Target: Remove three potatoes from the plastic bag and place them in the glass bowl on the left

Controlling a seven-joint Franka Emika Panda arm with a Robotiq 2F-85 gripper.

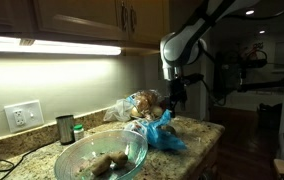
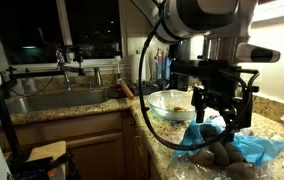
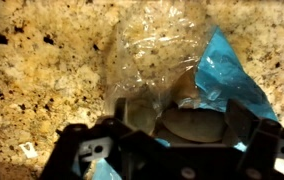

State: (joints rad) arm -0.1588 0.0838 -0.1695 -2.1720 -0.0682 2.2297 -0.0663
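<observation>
A speckled granite countertop (image 2: 274, 108) runs along a kitchen wall under wooden cabinets, lit by a strip light beneath them. Nearest in an exterior view, at the counter's front edge, the plastic bag (image 2: 254, 148) lies crumpled, part clear and part bright blue, with several potatoes (image 2: 222, 157) heaped in its clear end. The wrist view looks straight down on the bag's wrinkled clear film and one blue flap, with a tan potato (image 3: 192, 122) showing under the plastic between the dark finger bases.

Just above the bag hangs the gripper (image 2: 225, 118), pointing down, its fingers spread wide and holding nothing; it is clear of the plastic.

Beyond it, toward the counter's corner by the sink, stands the glass bowl (image 2: 158, 98), with brownish potatoes already lying in its bottom; two can be seen. In an exterior view the bowl (image 1: 74, 156) sits near the front edge, close to the bag.

Farther back are a small dark metal cup (image 1: 64, 128) near the wall, a white outlet (image 1: 22, 115), and the steel sink (image 2: 52, 100) with its faucet (image 2: 64, 68) under a dark window.
</observation>
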